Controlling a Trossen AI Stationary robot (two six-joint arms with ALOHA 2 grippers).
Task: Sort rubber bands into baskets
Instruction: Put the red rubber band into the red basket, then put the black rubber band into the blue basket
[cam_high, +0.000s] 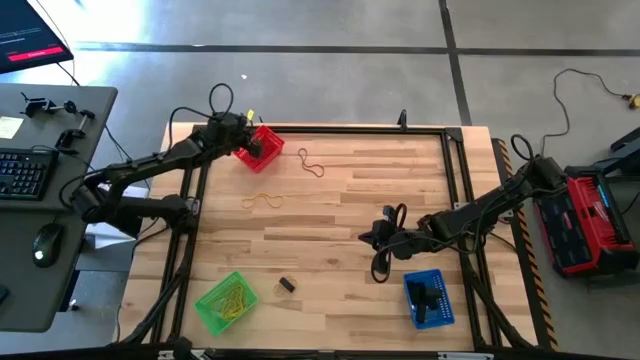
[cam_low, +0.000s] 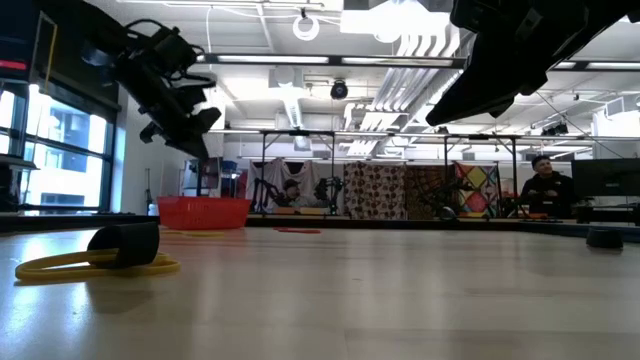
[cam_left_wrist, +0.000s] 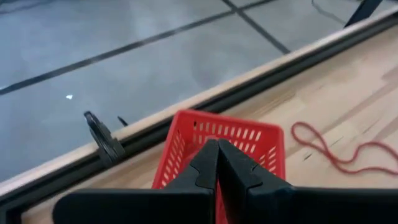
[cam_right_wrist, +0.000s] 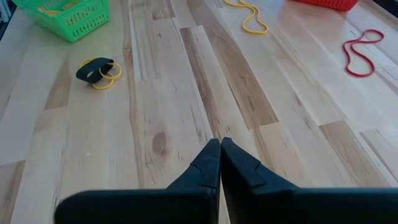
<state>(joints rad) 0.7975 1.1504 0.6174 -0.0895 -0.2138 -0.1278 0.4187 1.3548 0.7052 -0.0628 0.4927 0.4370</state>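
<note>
red basket (cam_high: 262, 146) at far-left table corner, green basket (cam_high: 226, 301) near-left holding yellow bands, blue basket (cam_high: 429, 298) near-right holding black bands, loose red band (cam_high: 313, 164), yellow band (cam_high: 262, 200), black band (cam_high: 286, 285) over a yellow band on the wood

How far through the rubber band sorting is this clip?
Partly done: the green basket holds yellow bands, the blue basket black ones. Left gripper holds a red band over the red basket, right gripper above bare wood. Left: red band, yellow band, black-and-yellow pair.
</note>
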